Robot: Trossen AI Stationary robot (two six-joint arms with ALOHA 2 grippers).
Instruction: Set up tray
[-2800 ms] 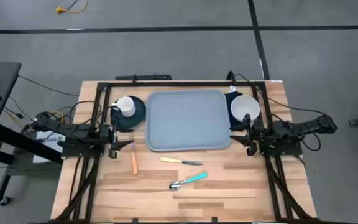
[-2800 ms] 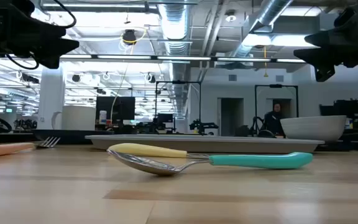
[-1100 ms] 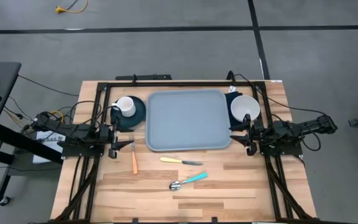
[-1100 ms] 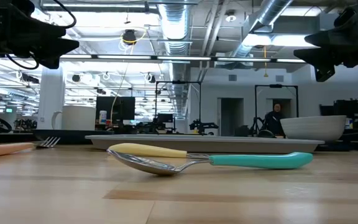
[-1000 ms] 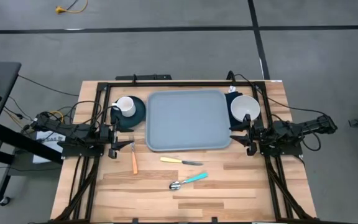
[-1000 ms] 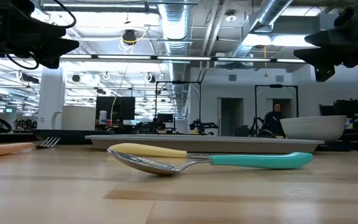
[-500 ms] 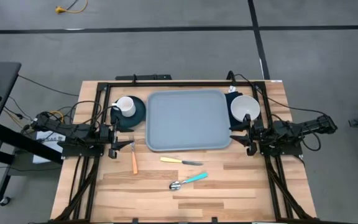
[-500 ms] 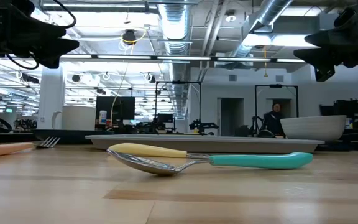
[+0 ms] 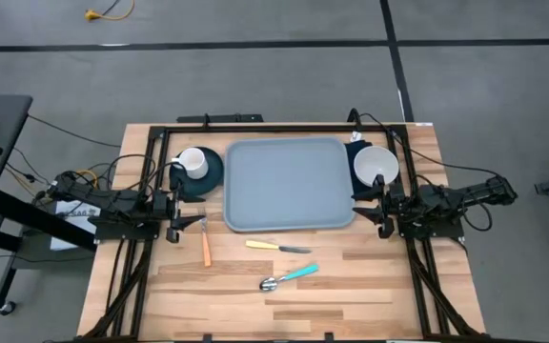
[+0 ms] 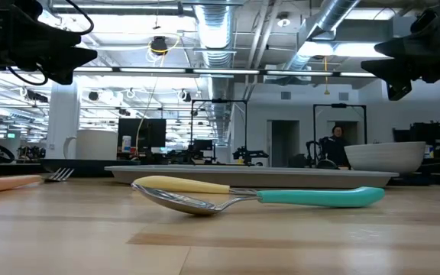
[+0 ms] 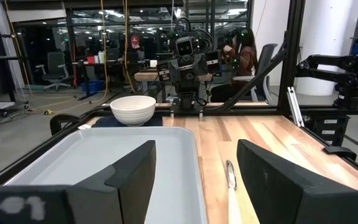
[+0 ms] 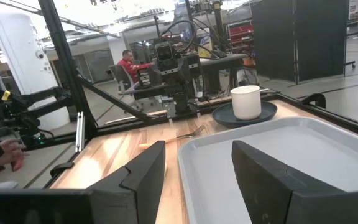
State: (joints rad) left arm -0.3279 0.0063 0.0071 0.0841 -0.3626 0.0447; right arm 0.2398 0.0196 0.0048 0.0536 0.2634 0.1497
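The grey-blue tray (image 9: 289,186) lies flat in the middle of the table, its far half, with nothing on it. To its left a white cup (image 9: 194,161) stands on a dark teal plate (image 9: 210,171). To its right a white bowl (image 9: 375,165) sits on a dark napkin (image 9: 355,150). In front of the tray lie an orange-handled fork (image 9: 205,244), a yellow-handled knife (image 9: 276,247) and a teal-handled spoon (image 9: 289,277). My left gripper (image 9: 173,227) hovers open off the tray's left near corner. My right gripper (image 9: 380,213) hovers open off its right near corner. Both point level across the table toward each other.
A black frame (image 9: 255,128) runs around the table's far part and down both sides. In the wrist views the tray (image 11: 104,162) (image 12: 278,168) lies ahead of each gripper's fingers. Bare wood lies along the table's near edge (image 9: 274,319). A person shows in the room beyond (image 10: 334,145).
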